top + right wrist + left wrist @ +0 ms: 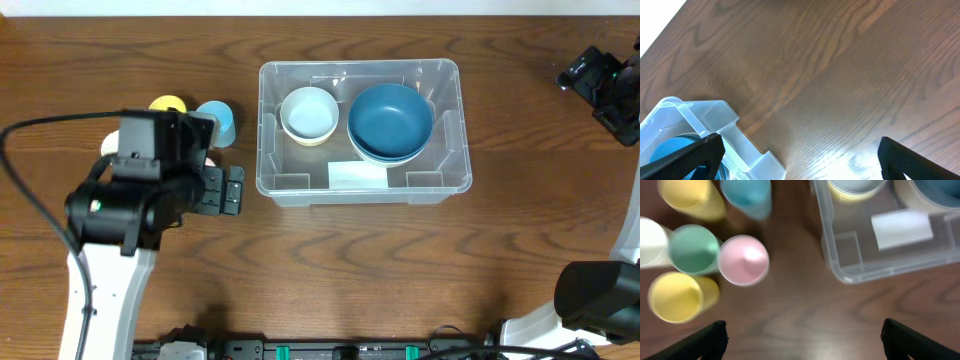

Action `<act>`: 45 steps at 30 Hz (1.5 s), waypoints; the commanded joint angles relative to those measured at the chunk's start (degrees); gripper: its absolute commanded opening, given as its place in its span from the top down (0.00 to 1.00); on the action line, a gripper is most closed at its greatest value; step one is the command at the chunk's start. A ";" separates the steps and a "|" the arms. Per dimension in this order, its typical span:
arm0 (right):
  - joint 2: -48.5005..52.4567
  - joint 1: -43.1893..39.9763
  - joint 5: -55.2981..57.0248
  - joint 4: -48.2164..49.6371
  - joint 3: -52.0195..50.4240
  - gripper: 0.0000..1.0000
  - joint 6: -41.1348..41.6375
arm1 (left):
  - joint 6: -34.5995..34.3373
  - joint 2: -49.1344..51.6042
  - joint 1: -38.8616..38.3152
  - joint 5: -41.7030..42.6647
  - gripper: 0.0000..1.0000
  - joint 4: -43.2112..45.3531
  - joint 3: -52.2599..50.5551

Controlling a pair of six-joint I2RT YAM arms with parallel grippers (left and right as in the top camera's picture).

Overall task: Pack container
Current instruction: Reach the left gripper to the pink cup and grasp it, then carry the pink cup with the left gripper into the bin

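The clear plastic container (265,140) stands mid-table with a pale label (357,175) at its near side. Inside are a cream bowl (308,114) and stacked blue bowls (390,120). Several cups stand left of it: pink (743,260), green (692,249), yellow (677,296), white (650,242), with a blue one (746,196) and another yellow one (692,197) farther back. My left gripper (802,342) is open and empty over bare table between the cups and the container's corner (840,255). My right gripper (800,160) is open and empty, right of the container (715,125).
In the overhead view the left arm (140,190) hides most of the cups; only a yellow cup (168,104), a blue cup (217,120) and parts of a white and a pink cup show. The right gripper (590,75) sits at the far right edge. The wooden table (400,270) extends in front of the container.
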 commanded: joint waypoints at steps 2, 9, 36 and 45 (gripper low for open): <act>-0.98 -0.22 0.28 -0.09 0.66 0.01 0.63 | -0.52 4.42 0.46 1.38 0.02 -1.64 0.83; -0.98 -0.22 0.31 -0.09 0.66 0.01 0.63 | -1.75 11.82 1.79 0.96 0.01 0.02 0.83; -0.98 -0.22 0.31 -0.09 0.66 0.01 0.63 | -2.91 34.64 5.07 0.96 0.17 7.82 0.61; -0.98 -0.22 0.31 -0.09 0.66 0.01 0.63 | -2.91 35.76 5.07 0.94 0.61 9.38 0.61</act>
